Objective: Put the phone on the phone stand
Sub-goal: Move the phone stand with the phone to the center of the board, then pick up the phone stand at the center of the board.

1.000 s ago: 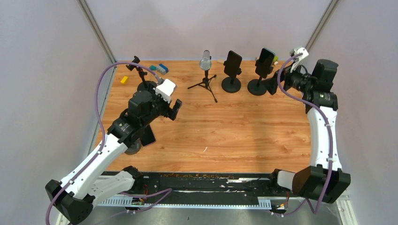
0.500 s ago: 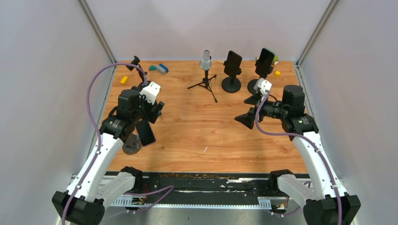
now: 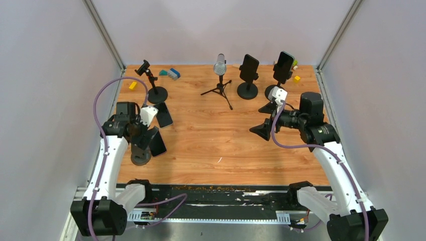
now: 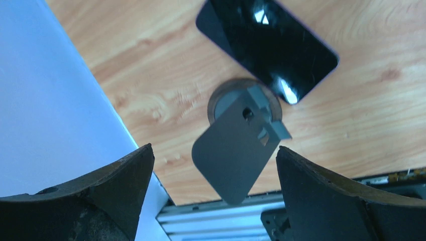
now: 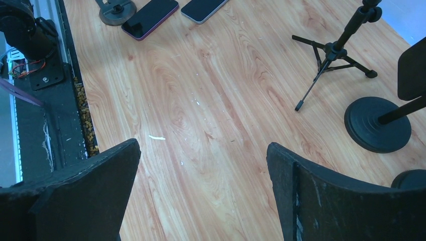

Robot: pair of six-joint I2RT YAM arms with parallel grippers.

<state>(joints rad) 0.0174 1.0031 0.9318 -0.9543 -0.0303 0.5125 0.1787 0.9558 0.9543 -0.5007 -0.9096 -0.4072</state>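
The left gripper [image 4: 213, 153] stood wide open and empty over the phone stand [image 4: 233, 150] at frame centre; the right gripper [image 5: 203, 146] also gaped empty.

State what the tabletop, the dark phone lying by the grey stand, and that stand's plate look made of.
Tabletop: wood or wood-look laminate with a satin finish; grain lines and knots show.
Phone: probably a glossy glass face; sharp bright reflections on it.
Stand plate: matte grey metal or plastic, cannot tell which; even tone, no glare.
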